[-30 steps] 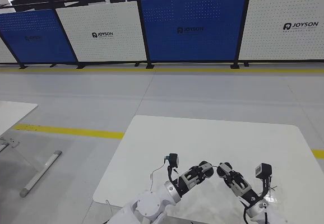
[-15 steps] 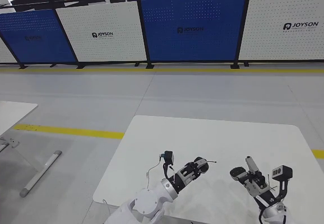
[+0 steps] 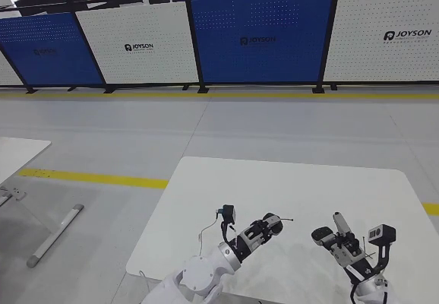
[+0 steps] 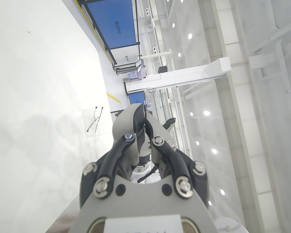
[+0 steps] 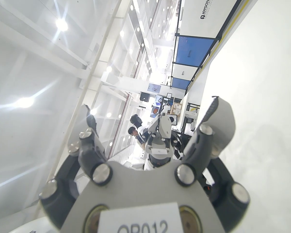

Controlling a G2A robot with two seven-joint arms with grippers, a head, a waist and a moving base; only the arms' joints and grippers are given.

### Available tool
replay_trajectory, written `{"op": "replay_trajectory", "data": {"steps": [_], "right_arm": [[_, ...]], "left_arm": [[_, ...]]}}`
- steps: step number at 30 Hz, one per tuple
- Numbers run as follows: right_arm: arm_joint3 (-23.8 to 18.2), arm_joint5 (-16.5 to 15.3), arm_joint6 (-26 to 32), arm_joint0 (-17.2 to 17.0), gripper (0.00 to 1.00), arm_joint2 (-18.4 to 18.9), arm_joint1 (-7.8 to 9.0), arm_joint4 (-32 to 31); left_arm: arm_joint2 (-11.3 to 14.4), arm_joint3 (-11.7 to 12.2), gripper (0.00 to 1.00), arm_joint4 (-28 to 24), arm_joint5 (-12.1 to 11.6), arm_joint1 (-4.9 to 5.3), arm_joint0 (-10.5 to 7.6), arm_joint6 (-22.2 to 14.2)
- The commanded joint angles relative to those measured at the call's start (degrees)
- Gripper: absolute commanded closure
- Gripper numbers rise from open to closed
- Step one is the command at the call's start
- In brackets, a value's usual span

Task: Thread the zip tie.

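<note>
Pinching a thin black zip tie (image 3: 285,220) between pads pressed tight together, your left gripper (image 3: 273,223) hangs over the near part of the white table (image 3: 280,178), with the tie's free end poking out toward your right gripper (image 3: 331,229). That right gripper sits well apart from the tie, its fingers spread wide. In the left wrist view, two spare black ties (image 4: 96,120) lie on the tabletop beyond your left gripper, seemingly crossing each other.
</note>
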Motion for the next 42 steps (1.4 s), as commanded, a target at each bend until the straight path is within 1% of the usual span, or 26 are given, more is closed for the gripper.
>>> {"op": "replay_trajectory", "data": {"steps": [1, 3, 4, 7, 9, 10, 11, 12, 20, 21, 22, 24, 25, 27, 28, 29, 31, 32, 35, 36, 37, 42], "right_arm": [[0.0, 0.0, 0.0, 0.0, 0.00, 0.0, 0.00, 0.0], [0.0, 0.0, 0.0, 0.0, 0.00, 0.0, 0.00, 0.0], [0.0, 0.0, 0.0, 0.0, 0.00, 0.0, 0.00, 0.0], [0.0, 0.0, 0.0, 0.0, 0.00, 0.0, 0.00, 0.0], [0.0, 0.0, 0.0, 0.0, 0.00, 0.0, 0.00, 0.0], [0.0, 0.0, 0.0, 0.0, 0.00, 0.0, 0.00, 0.0], [0.0, 0.0, 0.0, 0.0, 0.00, 0.0, 0.00, 0.0], [0.0, 0.0, 0.0, 0.0, 0.00, 0.0, 0.00, 0.0], [0.0, 0.0, 0.0, 0.0, 0.00, 0.0, 0.00, 0.0], [0.0, 0.0, 0.0, 0.0, 0.00, 0.0, 0.00, 0.0], [0.0, 0.0, 0.0, 0.0, 0.00, 0.0, 0.00, 0.0], [0.0, 0.0, 0.0, 0.0, 0.00, 0.0, 0.00, 0.0], [0.0, 0.0, 0.0, 0.0, 0.00, 0.0, 0.00, 0.0], [0.0, 0.0, 0.0, 0.0, 0.00, 0.0, 0.00, 0.0], [0.0, 0.0, 0.0, 0.0, 0.00, 0.0, 0.00, 0.0], [0.0, 0.0, 0.0, 0.0, 0.00, 0.0, 0.00, 0.0], [0.0, 0.0, 0.0, 0.0, 0.00, 0.0, 0.00, 0.0], [0.0, 0.0, 0.0, 0.0, 0.00, 0.0, 0.00, 0.0], [0.0, 0.0, 0.0, 0.0, 0.00, 0.0, 0.00, 0.0], [0.0, 0.0, 0.0, 0.0, 0.00, 0.0, 0.00, 0.0], [0.0, 0.0, 0.0, 0.0, 0.00, 0.0, 0.00, 0.0], [0.0, 0.0, 0.0, 0.0, 0.00, 0.0, 0.00, 0.0]], "left_arm": [[0.1, 0.4, 1.00, 0.2, 0.7, 0.01, -0.05, -0.2], [0.3, 1.2, 1.00, -0.5, 2.0, 0.01, -0.41, -1.4], [0.3, 1.7, 1.00, -1.3, 2.3, 0.00, -0.59, -2.3], [0.4, 3.4, 1.00, -1.9, 2.3, 0.08, -1.09, -5.1], [0.4, 3.9, 1.00, -0.5, 2.1, 0.25, -1.18, -6.1], [0.3, 4.0, 1.00, 0.5, 2.2, 0.34, -1.13, -6.0], [0.0, 3.8, 1.00, 2.0, 2.5, 0.42, -0.96, -4.6], [0.0, 3.5, 1.00, 2.4, 2.5, 0.42, -0.77, -3.9], [0.0, 3.5, 1.00, 2.4, 2.5, 0.42, -0.77, -3.9], [0.0, 2.9, 1.00, 1.6, 2.0, 0.38, -0.71, -4.2], [-0.3, 2.1, 1.00, 0.2, 0.7, 0.42, -0.37, -5.1], [-1.5, 0.4, 1.00, -1.1, -1.9, 0.60, 0.47, -5.2], [-2.3, -1.2, 1.00, -2.0, -3.6, 0.77, 1.46, -5.6], [-3.9, -4.1, 1.00, -3.4, -6.2, 1.06, 2.89, -6.1], [-4.7, -5.8, 1.00, -3.3, -7.5, 1.23, 3.73, -6.1], [-5.8, -7.7, 1.00, -3.2, -8.7, 1.44, 4.99, -5.7], [-7.5, -11.7, 1.00, -3.4, -8.8, 1.69, 6.50, -5.2], [-8.7, -14.5, 1.00, -2.6, -8.8, 1.83, 7.64, -4.5], [-10.5, -19.2, 1.00, -0.2, -8.8, 2.04, 10.33, -3.2], [-10.8, -19.7, 1.00, 0.8, -8.8, 2.10, 10.94, -2.8], [-11.0, -19.9, 1.00, 1.2, -8.8, 2.11, 11.07, -2.5], [-11.0, -19.9, 1.00, 1.2, -8.8, 2.11, 11.07, -2.5]]}}
